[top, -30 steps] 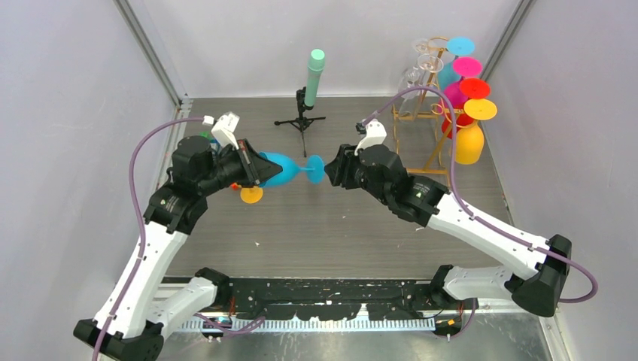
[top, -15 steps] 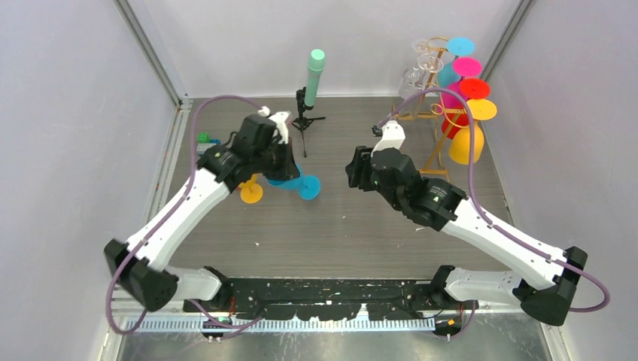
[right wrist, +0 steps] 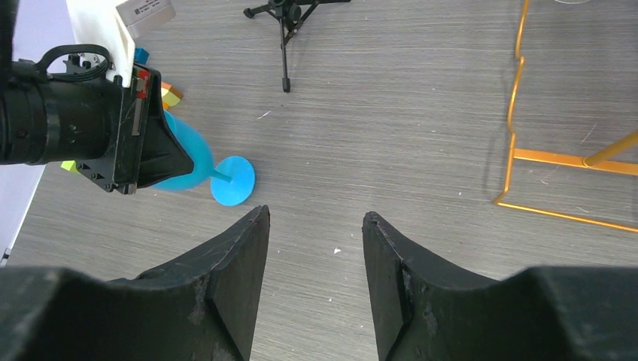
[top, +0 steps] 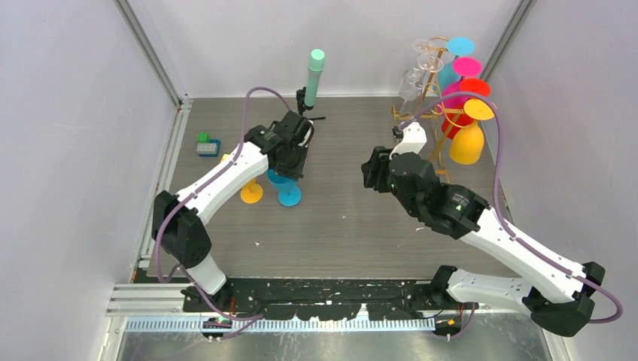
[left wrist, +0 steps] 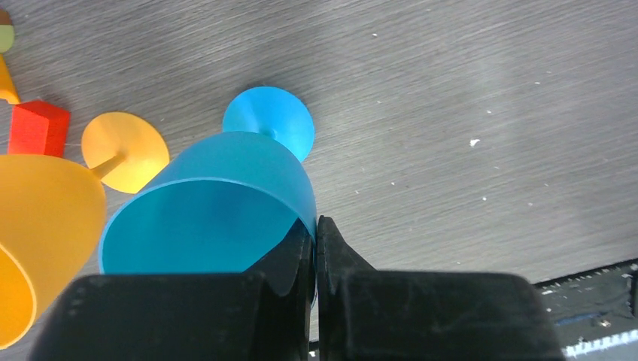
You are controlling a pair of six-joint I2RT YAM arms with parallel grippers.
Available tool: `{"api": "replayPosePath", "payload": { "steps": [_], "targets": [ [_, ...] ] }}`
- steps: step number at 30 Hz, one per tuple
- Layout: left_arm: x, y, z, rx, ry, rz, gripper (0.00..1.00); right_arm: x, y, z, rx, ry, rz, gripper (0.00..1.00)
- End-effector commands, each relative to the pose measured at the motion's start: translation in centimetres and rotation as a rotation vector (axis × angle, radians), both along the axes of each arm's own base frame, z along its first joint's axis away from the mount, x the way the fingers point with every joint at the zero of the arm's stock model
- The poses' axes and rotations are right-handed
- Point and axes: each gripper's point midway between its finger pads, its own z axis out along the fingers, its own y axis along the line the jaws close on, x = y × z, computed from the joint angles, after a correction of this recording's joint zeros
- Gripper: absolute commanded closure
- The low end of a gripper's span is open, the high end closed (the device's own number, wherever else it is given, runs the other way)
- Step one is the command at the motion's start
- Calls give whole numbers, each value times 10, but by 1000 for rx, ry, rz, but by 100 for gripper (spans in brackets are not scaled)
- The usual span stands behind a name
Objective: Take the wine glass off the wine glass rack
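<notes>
A blue wine glass (top: 280,183) hangs tilted just over the table at centre left, its round foot (top: 289,197) low. My left gripper (top: 287,170) is shut on the rim of its bowl (left wrist: 218,203), one finger inside and one outside. Whether the foot (left wrist: 268,122) touches the table I cannot tell. My right gripper (right wrist: 316,226) stands open and holds nothing, to the right of the blue glass (right wrist: 188,162). The gold wine glass rack (top: 440,139) stands at the back right, with several coloured and clear glasses hanging from it, an orange one (top: 466,143) nearest.
An orange glass (left wrist: 37,226) stands close beside the blue one, its foot (top: 251,193) on the table. A black tripod with a mint-green cylinder (top: 314,75) stands at the back middle. Small blocks (top: 205,144) lie at the left. The rack's base wire (right wrist: 542,158) runs right of my right gripper.
My left arm has swung the blue glass down beside the orange glass, turning it more upright. My right gripper has let go of its foot, opened wider and drawn back to the right.
</notes>
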Motion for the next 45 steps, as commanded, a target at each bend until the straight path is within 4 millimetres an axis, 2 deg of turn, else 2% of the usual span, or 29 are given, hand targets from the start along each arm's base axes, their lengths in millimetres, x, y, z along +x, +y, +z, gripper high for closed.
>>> {"api": "replayPosePath", "payload": {
  "steps": [1,10,18,22,26,28,29,30,31,32,33,34,35,40,41,42,43,44,45],
  "targets": [
    [14,8,7,65,-62,16,100,0,-11,9,15,-26,-45,46],
    [29,11,-8,125,-82,30,99,-3,-16,8,12,-22,-55,46],
    [36,13,-2,147,-111,34,65,-4,-17,4,-7,-5,-53,46],
    [34,13,19,101,-150,54,47,-5,-19,8,-21,-2,-48,45],
    [27,14,46,33,-208,60,35,-6,-22,17,-29,-11,-48,45],
    [24,15,61,-6,-240,60,31,-5,-27,30,-33,-23,-70,44],
    [21,15,68,-23,-255,58,29,-4,-30,27,-71,-10,-77,44],
    [20,16,76,-46,-276,58,27,-4,-31,39,-63,-23,-80,44],
    [17,16,84,-67,-298,55,25,-3,-33,36,-112,-8,-89,44],
    [15,17,91,-90,-323,53,21,-2,-35,49,-107,-23,-96,44],
    [13,18,99,-118,-357,53,17,1,-39,46,-168,-12,-107,44],
    [11,20,105,-142,-387,57,15,3,-41,57,-176,-27,-118,43],
    [8,23,114,-173,-427,63,13,7,-47,53,-250,-20,-141,43],
    [-12,46,151,-290,-596,107,6,35,-69,78,-336,-37,-215,44],
    [-17,52,155,-296,-619,118,5,43,-80,81,-335,-32,-251,44],
    [-21,59,158,-299,-640,130,5,49,-81,87,-335,-39,-246,44],
    [-25,65,161,-304,-661,137,5,58,-92,100,-314,-58,-286,45],
    [-29,70,162,-306,-678,141,4,66,-93,100,-341,-57,-284,45],
    [-34,74,165,-315,-700,143,4,72,-102,114,-340,-83,-311,45]
  ]
}}
